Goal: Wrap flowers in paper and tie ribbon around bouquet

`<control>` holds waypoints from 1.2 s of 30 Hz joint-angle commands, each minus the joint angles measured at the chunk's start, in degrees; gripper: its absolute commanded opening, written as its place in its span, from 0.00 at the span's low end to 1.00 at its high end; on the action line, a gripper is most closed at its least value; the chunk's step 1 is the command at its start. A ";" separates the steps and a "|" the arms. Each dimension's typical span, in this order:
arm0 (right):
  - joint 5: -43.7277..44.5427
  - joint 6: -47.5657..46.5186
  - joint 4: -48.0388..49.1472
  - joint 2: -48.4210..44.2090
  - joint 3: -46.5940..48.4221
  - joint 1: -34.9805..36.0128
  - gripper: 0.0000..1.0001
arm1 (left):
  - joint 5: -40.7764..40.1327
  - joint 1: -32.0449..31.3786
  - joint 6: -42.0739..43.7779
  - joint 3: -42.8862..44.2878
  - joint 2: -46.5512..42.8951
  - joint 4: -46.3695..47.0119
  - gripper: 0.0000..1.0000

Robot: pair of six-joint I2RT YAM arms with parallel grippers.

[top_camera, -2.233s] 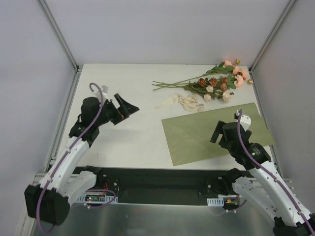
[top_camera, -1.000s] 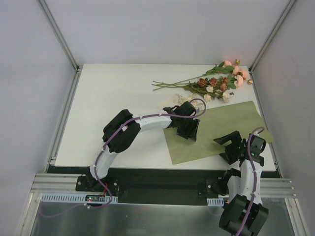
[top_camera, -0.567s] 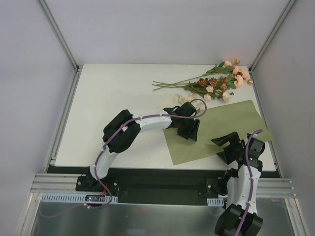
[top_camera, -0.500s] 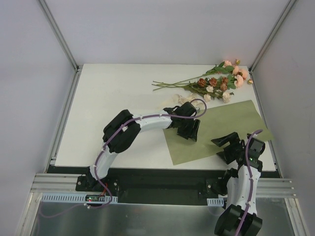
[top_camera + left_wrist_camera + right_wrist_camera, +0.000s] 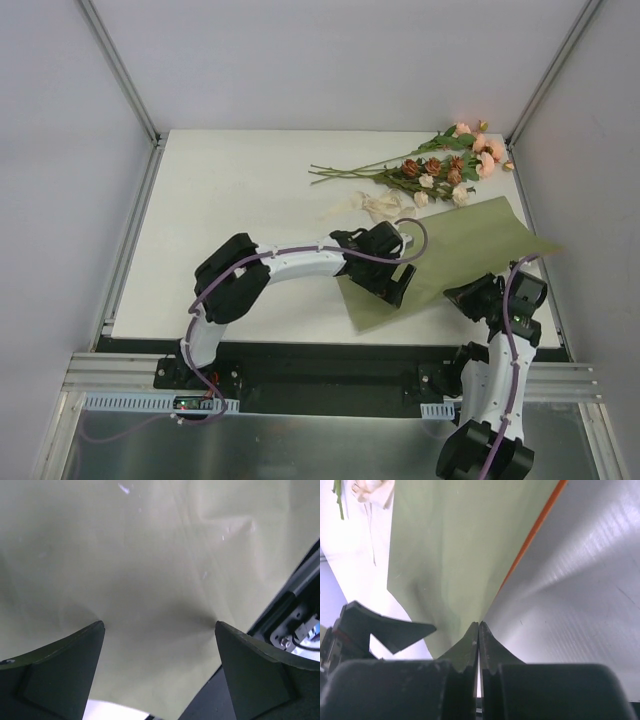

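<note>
My right fingers (image 5: 478, 630) are pressed together on the near edge of the paper (image 5: 450, 250), lifting that side so its orange underside shows. My left fingers (image 5: 395, 283) hang spread over the sheet's near-left corner, gripping nothing; whether they touch it I can't quite tell. The flowers (image 5: 440, 165) and ribbon (image 5: 375, 208) lie beyond both, on the bench (image 5: 240, 190). I judge I'm positioning the paper; next I must lay it flat, then fetch the flowers.

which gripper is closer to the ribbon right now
Left. The left gripper is open over the near-left part of the paper, just in front of the ribbon. The right gripper is shut on the paper's near edge, farther off to the right.
</note>
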 commanded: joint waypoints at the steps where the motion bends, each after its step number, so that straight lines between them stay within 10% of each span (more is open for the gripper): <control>1: 2.90 -3.95 -3.51 -1.33 4.30 0.12 0.00 | -2.27 -0.35 3.22 -3.11 -9.02 -1.62 0.93; 7: 5.16 -1.85 -6.32 -2.73 8.34 6.69 0.00 | -1.13 0.26 2.78 -7.76 -19.91 -1.70 0.85; 15: 24.77 -0.27 -15.81 -1.16 27.74 33.06 0.00 | 1.77 8.42 -1.08 -17.50 -39.60 -1.62 0.84; 26: 48.51 -9.74 -16.70 35.78 64.31 81.98 0.01 | -6.98 23.29 -4.61 -24.65 -72.71 -9.08 0.88; 36: 37.28 -22.40 -16.53 60.98 89.22 93.19 0.00 | -26.00 23.29 -7.07 -27.64 -97.09 -19.89 0.90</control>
